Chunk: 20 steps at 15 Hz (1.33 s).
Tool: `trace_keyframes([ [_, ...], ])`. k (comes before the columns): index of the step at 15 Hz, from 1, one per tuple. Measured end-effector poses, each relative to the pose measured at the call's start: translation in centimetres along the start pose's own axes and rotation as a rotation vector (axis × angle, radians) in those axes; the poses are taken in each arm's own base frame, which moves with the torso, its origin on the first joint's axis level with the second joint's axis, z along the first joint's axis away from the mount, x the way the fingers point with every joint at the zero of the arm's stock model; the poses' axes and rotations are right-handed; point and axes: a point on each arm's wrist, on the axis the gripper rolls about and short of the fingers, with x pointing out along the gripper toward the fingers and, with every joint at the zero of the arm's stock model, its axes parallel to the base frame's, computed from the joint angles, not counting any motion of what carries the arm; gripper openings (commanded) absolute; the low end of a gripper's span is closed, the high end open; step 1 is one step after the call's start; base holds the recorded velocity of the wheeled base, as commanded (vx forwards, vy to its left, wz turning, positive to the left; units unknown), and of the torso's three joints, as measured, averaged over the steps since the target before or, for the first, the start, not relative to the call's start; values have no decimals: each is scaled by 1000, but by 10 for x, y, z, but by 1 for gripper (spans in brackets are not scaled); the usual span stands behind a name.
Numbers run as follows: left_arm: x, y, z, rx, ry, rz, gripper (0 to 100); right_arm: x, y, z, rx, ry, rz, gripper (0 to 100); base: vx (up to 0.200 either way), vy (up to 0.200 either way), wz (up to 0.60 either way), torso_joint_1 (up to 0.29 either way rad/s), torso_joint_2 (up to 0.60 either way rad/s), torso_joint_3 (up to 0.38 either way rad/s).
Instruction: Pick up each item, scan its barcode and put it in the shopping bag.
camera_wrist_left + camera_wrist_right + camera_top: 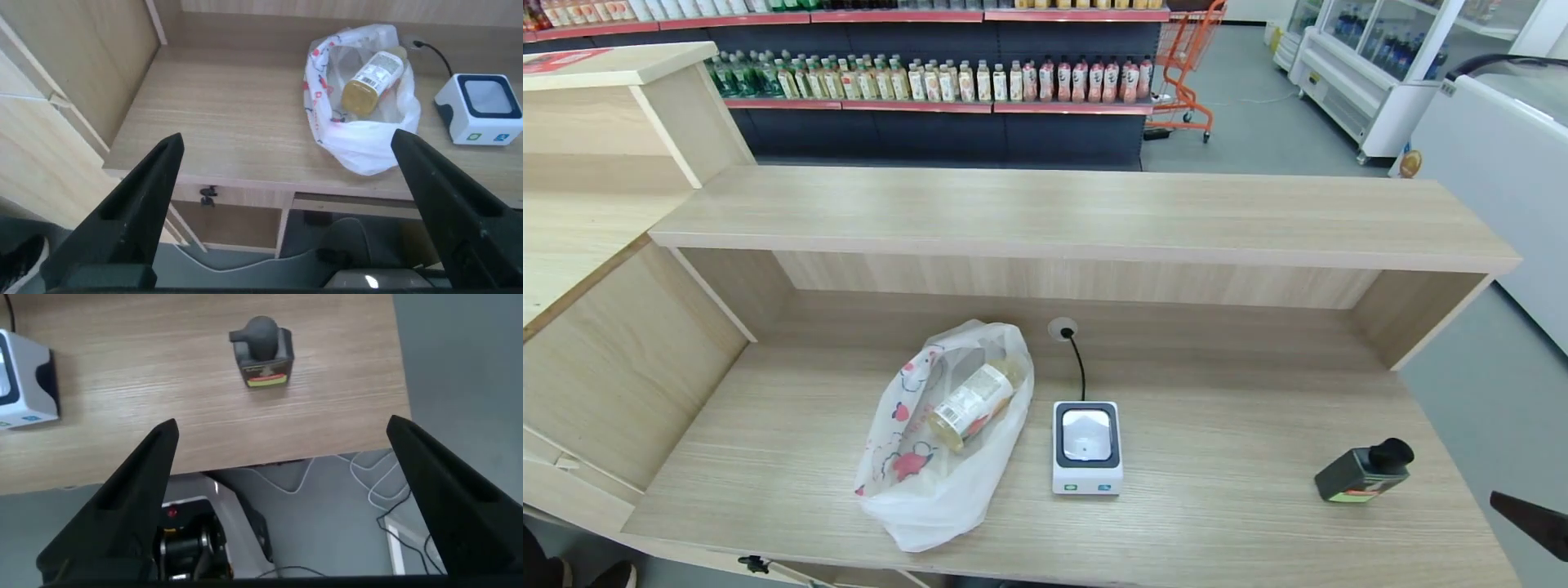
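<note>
A white plastic shopping bag with red prints lies open on the wooden counter, and a bottle of yellow drink lies inside it. Just right of the bag sits the white barcode scanner, its cable running to a hole at the back. A small dark bottle with a black cap lies near the counter's right end. My left gripper hangs open off the counter's front edge, facing the bag. Open too, my right gripper hovers off the front edge near the dark bottle.
A raised wooden shelf runs along the back of the counter, with side walls at both ends. Store shelves of bottles, an orange cart and white freezers stand beyond. Bare counter lies between the scanner and the dark bottle.
</note>
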Motion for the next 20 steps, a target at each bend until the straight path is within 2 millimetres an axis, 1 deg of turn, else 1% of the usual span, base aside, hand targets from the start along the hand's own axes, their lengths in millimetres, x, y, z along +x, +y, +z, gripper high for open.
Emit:
trace_keyframes([
  [3, 0, 0, 0, 3, 0, 0, 100, 0, -1, -5, -38, 44, -40, 100, 0, 0, 0, 0, 0, 0],
  [8, 0, 0, 0, 4, 0, -1, 100, 1, 0, -6, -51, 57, -36, 100, -200, 0, 0, 7, 4, -1],
  [9, 0, 0, 0, 4, 0, -1, 100, 2, 0, -6, -52, 58, -39, 100, 0, 0, 0, 0, 0, 0],
  [11, 0, 0, 0, 3, 0, 0, 100, 3, -1, -6, -62, 73, -84, 100, 0, 0, 0, 0, 0, 0],
  [13, 0, 0, 0, 6, 0, -2, 100, 9, -4, -4, -88, 108, -192, 100, 0, -200, 0, 2, -7, 5],
  [15, 0, 0, 0, 7, 0, -2, 100, 15, -7, -3, -149, 150, -252, 100, 0, -200, 0, 10, 7, 2],
  [20, 0, 0, 0, 6, 0, -2, 100, 29, -10, -6, -381, 277, -264, 100, 0, 0, 0, 0, 0, 0],
])
